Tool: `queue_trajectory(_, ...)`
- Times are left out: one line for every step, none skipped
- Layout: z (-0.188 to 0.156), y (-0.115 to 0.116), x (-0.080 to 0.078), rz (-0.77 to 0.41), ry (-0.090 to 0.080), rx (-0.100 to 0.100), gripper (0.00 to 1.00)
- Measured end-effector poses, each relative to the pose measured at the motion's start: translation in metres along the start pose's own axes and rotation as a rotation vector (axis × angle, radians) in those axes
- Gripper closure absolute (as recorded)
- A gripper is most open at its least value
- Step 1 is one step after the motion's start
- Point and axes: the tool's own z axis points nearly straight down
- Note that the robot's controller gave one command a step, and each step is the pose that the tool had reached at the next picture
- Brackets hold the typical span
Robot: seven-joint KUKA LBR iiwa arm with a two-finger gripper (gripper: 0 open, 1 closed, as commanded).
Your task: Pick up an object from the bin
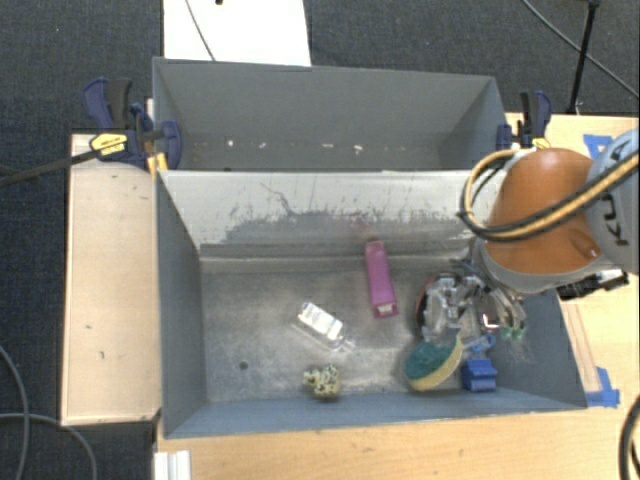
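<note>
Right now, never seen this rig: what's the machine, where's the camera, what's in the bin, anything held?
One camera looks down into a grey metal bin from above and a little to one side. The orange-covered shape on the right is the wrist of a robot arm. Its tool hangs low in the bin's right part. Nearest it lie a teal-and-yellow round thing and a blue block. Further left are a pink bar, a clear packet and a small speckled lump. Whether the tool holds anything I cannot tell.

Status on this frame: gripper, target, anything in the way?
Gripper low at right end of bin, next to teal-and-yellow sponge. Blue block crowds it. Pink bar nearby.
</note>
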Motion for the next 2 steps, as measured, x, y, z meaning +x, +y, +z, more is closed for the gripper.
queue_trajectory(-0.003, -0.002, -0.002, 0.002, -0.008, 0.002, 0.00)
queue_trajectory(0.069, -0.031, -0.015, 0.218, -0.011, -0.009, 0.00)
